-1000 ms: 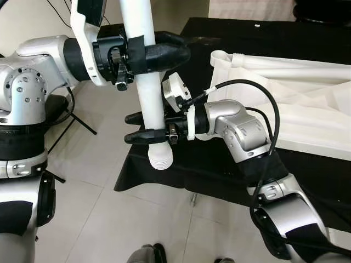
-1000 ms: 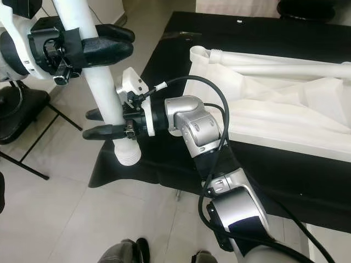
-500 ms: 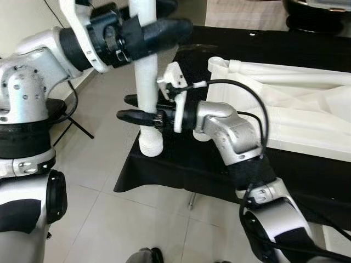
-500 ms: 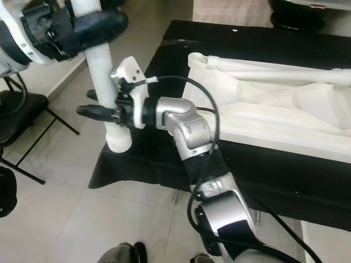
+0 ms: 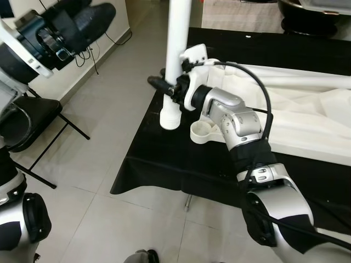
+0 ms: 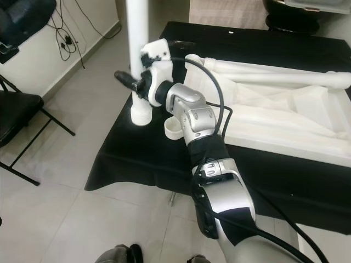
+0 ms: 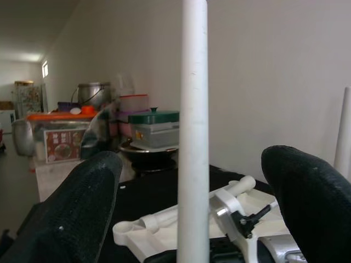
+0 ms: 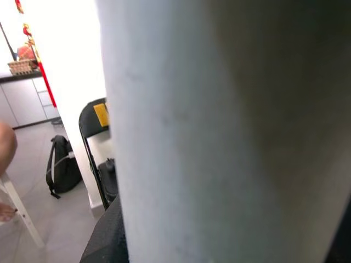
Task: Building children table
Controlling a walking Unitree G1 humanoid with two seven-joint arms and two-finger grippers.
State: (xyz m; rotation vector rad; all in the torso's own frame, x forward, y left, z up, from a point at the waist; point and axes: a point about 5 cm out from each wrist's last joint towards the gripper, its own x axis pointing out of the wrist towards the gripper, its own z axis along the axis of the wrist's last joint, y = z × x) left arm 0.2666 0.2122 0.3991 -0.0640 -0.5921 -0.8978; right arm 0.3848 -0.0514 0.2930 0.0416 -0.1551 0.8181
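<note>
White table leg (image 5: 176, 60) stands upright over the near left corner of the black-draped table (image 5: 164, 164), its ribbed lower end just above the cloth and just beside the round socket (image 5: 203, 132) at the corner of the white tabletop (image 5: 307, 126), which lies upside down on that table. The right gripper (image 5: 164, 86) pinches the leg low down, its black fingers pressed against the tube on either side; in the right wrist view the leg (image 8: 219, 131) sits very close to the lens. The left gripper (image 5: 82, 22) is raised well away from the table, off to the left, with its fingers (image 7: 82, 197) spread wide and holding nothing. A black folding chair (image 5: 33, 120) stands on the tiled floor (image 5: 98, 109) left of the table.
</note>
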